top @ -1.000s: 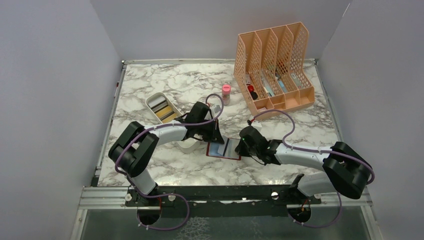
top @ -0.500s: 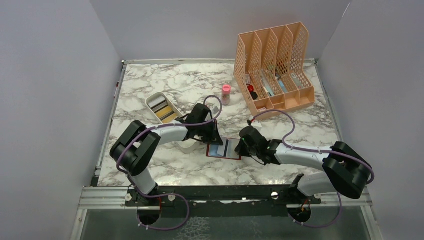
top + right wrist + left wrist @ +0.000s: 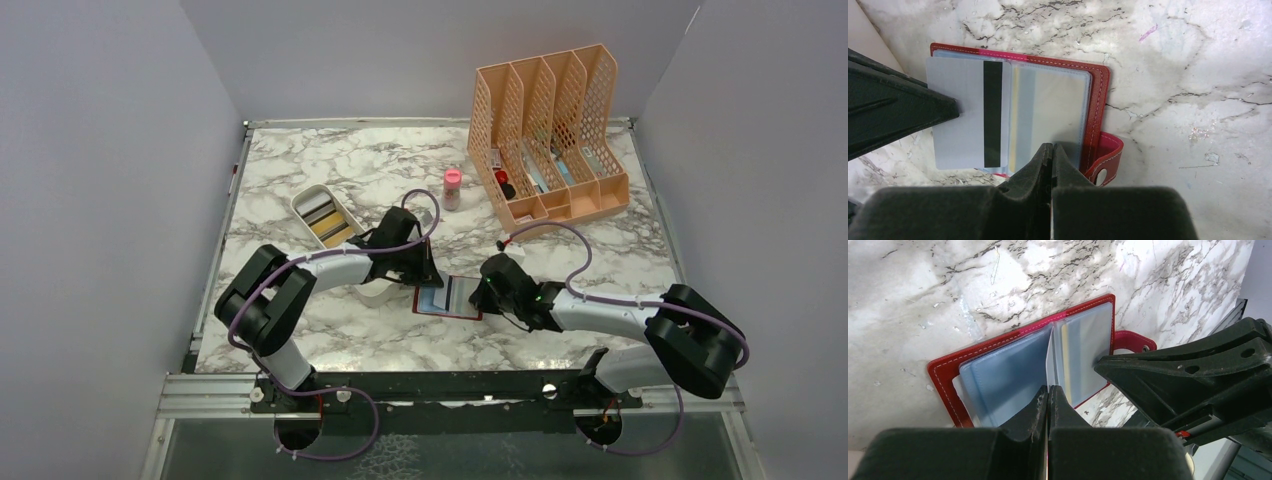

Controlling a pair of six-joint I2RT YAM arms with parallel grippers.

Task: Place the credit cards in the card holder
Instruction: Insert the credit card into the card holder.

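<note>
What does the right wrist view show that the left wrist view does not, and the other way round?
Only right wrist: the face of the credit card, with its black stripe. Only left wrist: a bluish clear sleeve, uncovered. Both: the open red card holder, a yellowish card inside, the strap, the marble table.

one card holder [image 3: 1099,100], three striped cards [image 3: 968,115], one bottle [image 3: 452,187]

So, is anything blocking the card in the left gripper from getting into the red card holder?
Nothing visible does. The striped card in the left gripper lies over the open red card holder; the right gripper is shut at the clear sleeves' edge, beside the card.
</note>
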